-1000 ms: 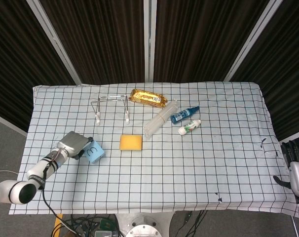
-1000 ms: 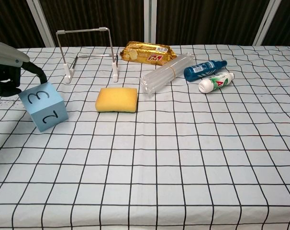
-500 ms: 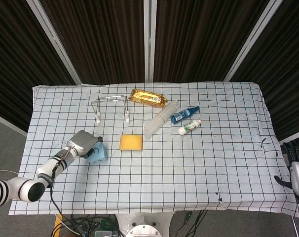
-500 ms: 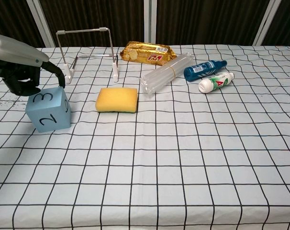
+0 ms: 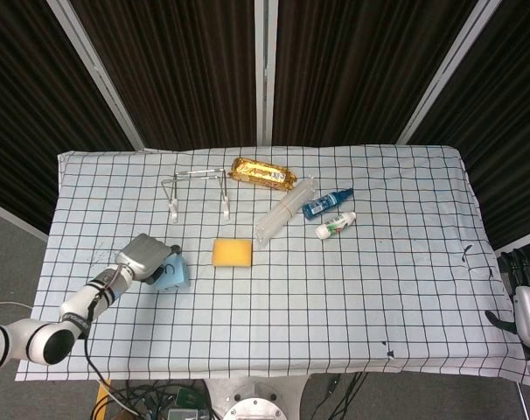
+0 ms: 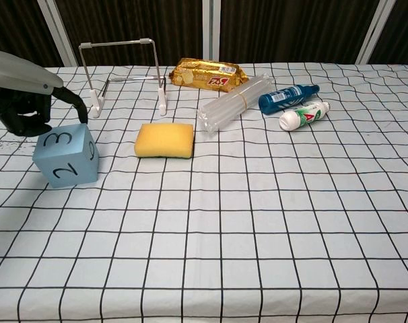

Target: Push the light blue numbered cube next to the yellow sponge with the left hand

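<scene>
We find the left hand (image 6: 22, 101) at the near-left part of the table, its dark fingers (image 6: 25, 116) curled inward and down at the back upper edge of the light blue numbered cube (image 6: 66, 155); they appear to touch the cube's top rear, and the hand grasps nothing. From the head view the hand (image 5: 148, 260) overlaps the cube (image 5: 175, 276) on its left side. The cube sits flat on the checked tablecloth (image 6: 271, 222), showing a 3 on top and a 2 on its front face. It lies to the left of the yellow sponge (image 6: 165, 140), near it but with a clear gap between them.

The right hand (image 5: 529, 302) shows only at the right border of the head view, off the table edge; we cannot tell how its fingers lie.

Behind the sponge we note a wire stand (image 6: 123, 74), a gold snack packet (image 6: 207, 74), a bundle of clear tubes (image 6: 234, 102), a blue bottle (image 6: 288, 97) and a white bottle (image 6: 303, 114) lying beside each other.
</scene>
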Tool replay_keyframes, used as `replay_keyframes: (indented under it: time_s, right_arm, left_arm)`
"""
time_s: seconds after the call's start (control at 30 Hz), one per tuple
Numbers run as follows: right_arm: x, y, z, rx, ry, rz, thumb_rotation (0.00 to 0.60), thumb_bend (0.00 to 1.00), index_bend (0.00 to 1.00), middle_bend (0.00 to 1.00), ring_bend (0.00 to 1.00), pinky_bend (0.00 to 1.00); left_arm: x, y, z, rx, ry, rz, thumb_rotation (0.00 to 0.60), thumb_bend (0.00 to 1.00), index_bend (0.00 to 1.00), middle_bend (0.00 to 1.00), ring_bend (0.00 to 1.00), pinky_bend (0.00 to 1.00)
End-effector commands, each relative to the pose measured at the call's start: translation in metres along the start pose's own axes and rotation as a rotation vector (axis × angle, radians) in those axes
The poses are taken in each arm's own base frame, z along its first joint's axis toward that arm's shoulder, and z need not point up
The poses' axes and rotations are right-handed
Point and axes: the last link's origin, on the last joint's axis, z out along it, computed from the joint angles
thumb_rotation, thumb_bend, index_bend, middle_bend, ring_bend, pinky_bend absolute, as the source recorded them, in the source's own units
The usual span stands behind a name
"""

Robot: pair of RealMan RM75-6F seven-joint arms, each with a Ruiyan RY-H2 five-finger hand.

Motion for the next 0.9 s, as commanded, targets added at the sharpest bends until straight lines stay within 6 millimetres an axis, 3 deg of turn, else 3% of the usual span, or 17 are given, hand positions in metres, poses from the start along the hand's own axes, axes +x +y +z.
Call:
replay_keyframes:
  time_s: [0.03,0.4,0.6,0.73,0.9]
  right_arm:
    - [-0.001,0.0,0.0,0.0,-0.002,-0.001,0.6,0.06,0.0,0.0,0.0,0.0]
    - [0.001,0.0,0.0,-0.001,0.005,0.0,0.6,0.06,0.0,0.0,0.0,0.0]
    - [0.005,0.002,-0.002,0.001,0.018,0.006,0.6,0.06,0.0,0.0,0.0,0.0]
    - [0.006,0.003,-0.002,-0.001,0.029,0.015,0.6,0.06,0.0,0.0,0.0,0.0]
    - [0.001,0.001,-0.002,0.014,0.024,0.016,0.6,0.06,0.0,0.0,0.0,0.0]
  left_arm:
    - [0.001,0.004,-0.004,-0.015,0.01,-0.011,0.6,0.52,0.2,0.82,0.86,0.87]
    - [0.008,-0.002,-0.006,0.0,0.121,-0.038,0.6,0.51,0.2,0.8,0.85,0.87]
    - [0.011,-0.026,-0.039,0.117,0.432,-0.052,0.6,0.4,0.21,0.71,0.78,0.8]
    - [-0.016,-0.055,-0.085,0.28,0.595,-0.043,0.6,0.27,0.23,0.53,0.53,0.63]
    - [-0.062,-0.083,-0.136,0.452,0.675,-0.086,0.6,0.09,0.2,0.16,0.12,0.25]
